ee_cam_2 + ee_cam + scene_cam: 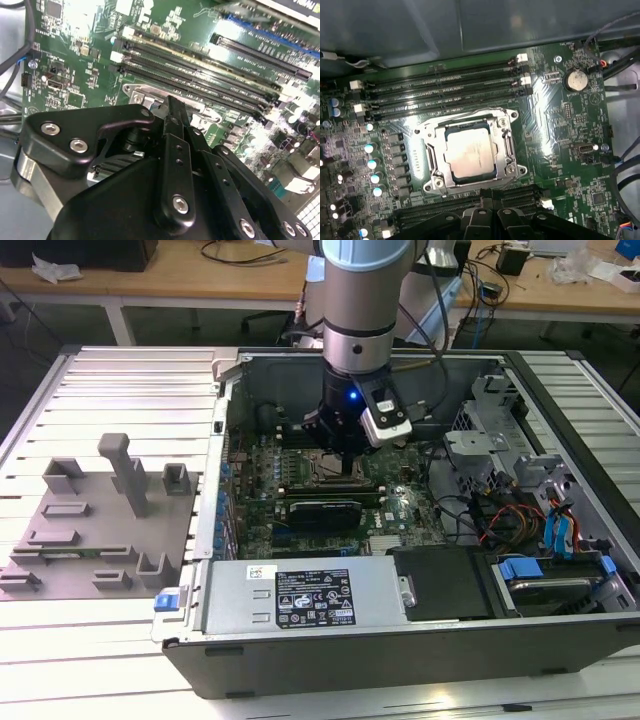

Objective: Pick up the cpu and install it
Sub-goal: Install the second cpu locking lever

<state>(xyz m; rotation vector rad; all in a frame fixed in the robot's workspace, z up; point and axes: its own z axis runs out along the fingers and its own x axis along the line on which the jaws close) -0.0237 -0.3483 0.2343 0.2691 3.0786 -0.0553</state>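
The cpu [470, 152], a small square chip with a pale silver top, lies flat inside the metal-framed socket [427, 150] on the green motherboard [560, 125]. My gripper [344, 466] hangs inside the open computer case, just above the board and right beside the socket. In the second wrist view the black fingers [172, 130] stand pressed together with nothing between them, their tips [170, 102] near the socket's edge and the memory slots [200, 75]. The finger links [495, 220] also show in the first wrist view, just off the socket's frame.
The grey plastic tray [60, 540] with upright blocks lies on the slatted table at the exterior view's left. The case walls [225, 440], power supply [300, 595], drive cage [480, 440] and loose cables [500, 515] ring the board. Black memory slots [445, 87] run beside the socket.
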